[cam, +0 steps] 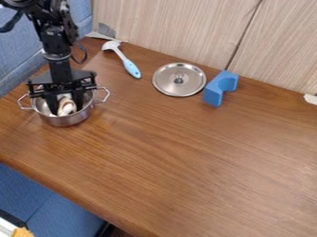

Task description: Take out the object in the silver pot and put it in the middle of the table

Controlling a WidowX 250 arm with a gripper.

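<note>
"Where is the pincer (65, 102) in the camera view?"

"Toward the upper left, pointing down into the silver pot (64, 120). The black arm (57, 55) rises above it to the top edge."

"And the object to be taken out?"

"A white object (66, 108) with reddish-brown marks sits inside the pot, right at the pincer's lower end."

"Is it clamped?"

"That cannot be told; the view does not settle whether the pincer grips the object or is only around it."

"How does the pot stand?"

"Upright on the counter (180, 162), under the pincer, with one wire handle sticking out on either side of it."

"What lies near the pincer?"

"Up and to its right, a spoon-like utensil (128, 65) lies flat, its white head up toward the wood-grain panels (173, 23) and its light blue handle slanting down to the right."

"Farther off?"

"Well to the right of the pincer, past the utensil, lies a round metal lid (178, 86) with its knob up. Just beside it, farther still from the pincer, is a blue block (217, 92) with a curved notch. Whether the block and lid touch cannot be told."

"And the middle of the counter?"

"Down and to the right of the pincer; the white object is well apart from there, still within the pot's walls."
</note>
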